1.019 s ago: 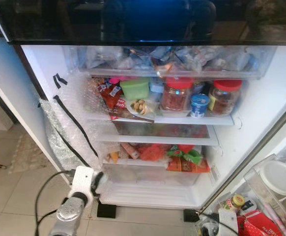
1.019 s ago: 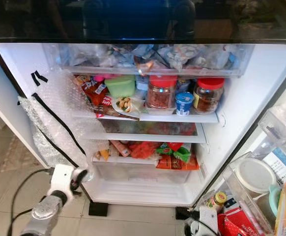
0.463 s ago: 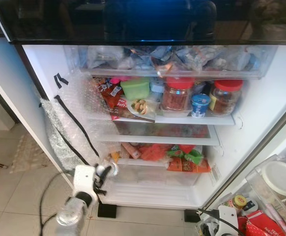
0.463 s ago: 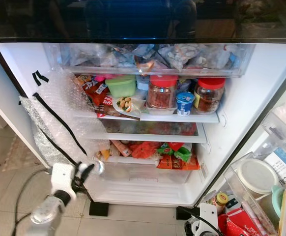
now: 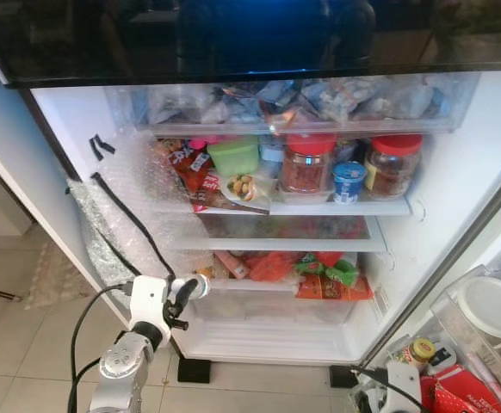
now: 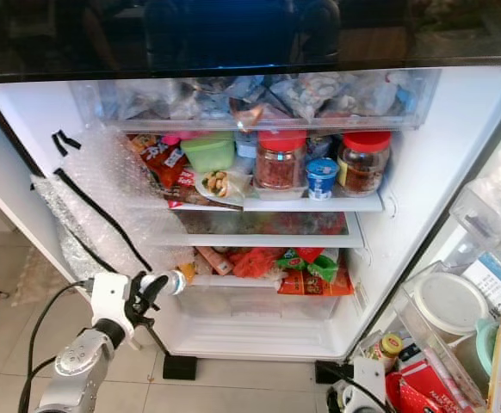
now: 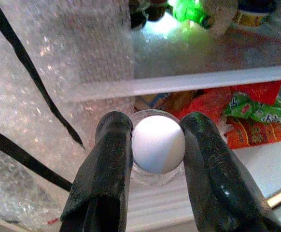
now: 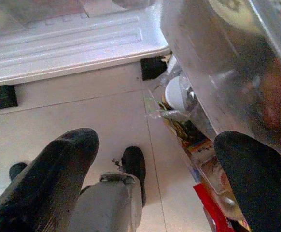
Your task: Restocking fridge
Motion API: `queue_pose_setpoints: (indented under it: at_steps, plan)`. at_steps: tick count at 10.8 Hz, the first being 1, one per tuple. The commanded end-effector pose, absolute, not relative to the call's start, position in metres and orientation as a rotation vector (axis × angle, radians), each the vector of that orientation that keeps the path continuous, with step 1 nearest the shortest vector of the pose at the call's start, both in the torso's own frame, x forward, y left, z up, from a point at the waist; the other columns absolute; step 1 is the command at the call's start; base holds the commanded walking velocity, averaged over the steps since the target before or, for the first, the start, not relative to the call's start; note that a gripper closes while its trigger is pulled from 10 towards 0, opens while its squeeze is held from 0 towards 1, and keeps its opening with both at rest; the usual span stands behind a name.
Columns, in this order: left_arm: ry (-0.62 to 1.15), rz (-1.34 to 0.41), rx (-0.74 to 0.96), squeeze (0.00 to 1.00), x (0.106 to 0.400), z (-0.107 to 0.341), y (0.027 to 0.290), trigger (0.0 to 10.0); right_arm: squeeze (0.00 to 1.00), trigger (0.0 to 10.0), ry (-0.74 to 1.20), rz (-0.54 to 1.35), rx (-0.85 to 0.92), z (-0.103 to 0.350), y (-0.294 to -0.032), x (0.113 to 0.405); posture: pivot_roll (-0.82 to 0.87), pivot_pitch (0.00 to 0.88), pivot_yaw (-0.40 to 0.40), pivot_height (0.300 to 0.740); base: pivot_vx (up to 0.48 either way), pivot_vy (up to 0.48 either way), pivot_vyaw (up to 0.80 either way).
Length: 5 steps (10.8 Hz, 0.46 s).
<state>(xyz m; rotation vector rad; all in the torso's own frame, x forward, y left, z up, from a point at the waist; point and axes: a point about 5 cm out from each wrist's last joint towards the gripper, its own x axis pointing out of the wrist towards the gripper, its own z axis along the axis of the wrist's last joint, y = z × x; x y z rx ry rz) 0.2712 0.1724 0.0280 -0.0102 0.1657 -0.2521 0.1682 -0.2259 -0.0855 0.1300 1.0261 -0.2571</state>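
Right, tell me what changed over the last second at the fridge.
The left gripper, shut on a small white-lidded jar, rose from beside the bottom drawer toward the snack shelf. The right gripper stayed low by the door bins, open. Jars and packets on the shelves kept their places.

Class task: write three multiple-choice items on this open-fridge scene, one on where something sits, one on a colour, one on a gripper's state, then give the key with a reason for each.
1. Where does the small blue-lidded tub stand?
A. on the floor
B. on the shelf between two red-lidded jars
C. in the door bin

2. What colour is the box left of the jars?
A. green
B. black
C. orange

3. How is the left gripper?
A. open and empty
B. shut on a small white-lidded cup
C. shut on a red packet

Key: 1 B, it sits between the left jar and the right jar. 2 A, its lid and sides are light green. 3 B, the left wrist view shows both fingers pressing the cup's sides.
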Motion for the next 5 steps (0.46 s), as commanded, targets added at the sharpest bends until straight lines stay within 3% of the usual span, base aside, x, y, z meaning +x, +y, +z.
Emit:
queue_pose_setpoints:
  at_steps: [1,3,5]
  plan:
    - [0.161,-0.263,-0.002,0.0,0.2728,0.0315,0.1733,10.0,0.0,10.0,1.034,-0.261,0.134,-0.0863,-0.2257,0.1664,-0.12,0.0,0.055,0.74,0.0,0.0,0.0]
    - [0.178,-0.266,0.002,0.0,0.2694,0.0294,0.1762,10.0,0.0,10.0,1.042,-0.254,0.134,-0.0871,-0.2261,0.1643,-0.1,0.0,0.05,0.74,0.0,0.0,-0.64]
    - [0.189,-0.264,0.005,0.0,0.2647,0.0269,0.1774,10.0,0.0,10.0,1.033,-0.249,0.128,-0.0876,-0.2264,0.1626,-0.09,0.0,0.043,0.74,0.0,0.0,0.0]
